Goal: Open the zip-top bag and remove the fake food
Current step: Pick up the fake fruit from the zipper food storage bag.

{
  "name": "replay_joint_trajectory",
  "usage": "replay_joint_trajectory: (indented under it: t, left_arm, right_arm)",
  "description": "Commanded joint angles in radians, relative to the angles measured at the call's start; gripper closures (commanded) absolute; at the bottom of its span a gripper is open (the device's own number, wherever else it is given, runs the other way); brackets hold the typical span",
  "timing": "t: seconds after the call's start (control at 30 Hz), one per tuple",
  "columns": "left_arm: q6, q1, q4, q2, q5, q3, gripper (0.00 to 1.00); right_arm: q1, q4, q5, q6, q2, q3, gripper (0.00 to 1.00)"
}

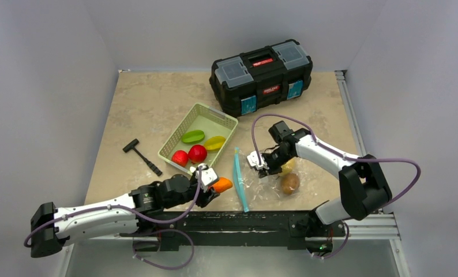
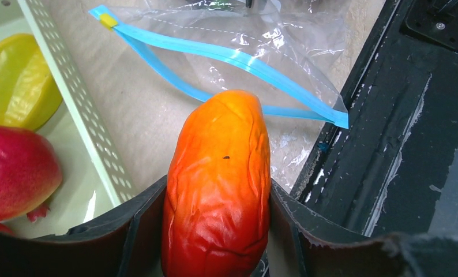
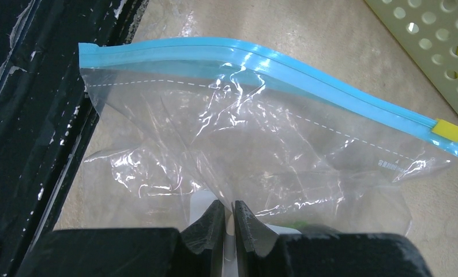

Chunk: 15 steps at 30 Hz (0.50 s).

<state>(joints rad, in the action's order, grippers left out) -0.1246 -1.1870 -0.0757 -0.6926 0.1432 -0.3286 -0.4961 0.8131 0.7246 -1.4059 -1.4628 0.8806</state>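
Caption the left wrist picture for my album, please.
The left hand holds an orange fruit near the open bag, beside the basket.

Crumpled clear zip-top bag (image 1: 258, 187) — teal zip gaping; orange fruit (image 1: 222, 184) held beside it; brown piece (image 1: 290, 183) near.

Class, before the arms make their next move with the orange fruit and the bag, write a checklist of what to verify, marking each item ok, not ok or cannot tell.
1. Firm hold by left gripper on orange fruit: ok.
2. Pinch by right gripper on zip-top bag: ok.
3. Bag's blue zip strip parted: ok.
4. Free room in green basket for the fruit: ok.
5. Whether brown piece is out of the bag: cannot tell.
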Motion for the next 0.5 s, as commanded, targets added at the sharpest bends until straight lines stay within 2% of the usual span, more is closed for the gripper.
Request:
replay_joint_trajectory:
  t: [0.0, 0.23, 0.47]
  left_arm:
    - [-0.064, 0.001, -0.144, 0.051, 0.038, -0.076, 1.0]
    - [-0.123, 0.032, -0.274, 0.042, 0.093, -0.189, 1.0]
    - [-0.177, 0.16, -0.322, 0.025, 0.096, -0.277, 1.0]
  right_arm:
    - [0.005, 0.016, 0.007, -0.013, 0.027, 0.005, 0.9]
    - [0.007, 0.014, 0.003, -0.012, 0.03, 0.003, 0.9]
    - [0.007, 0.011, 0.0, -0.011, 0.031, 0.001, 0.9]
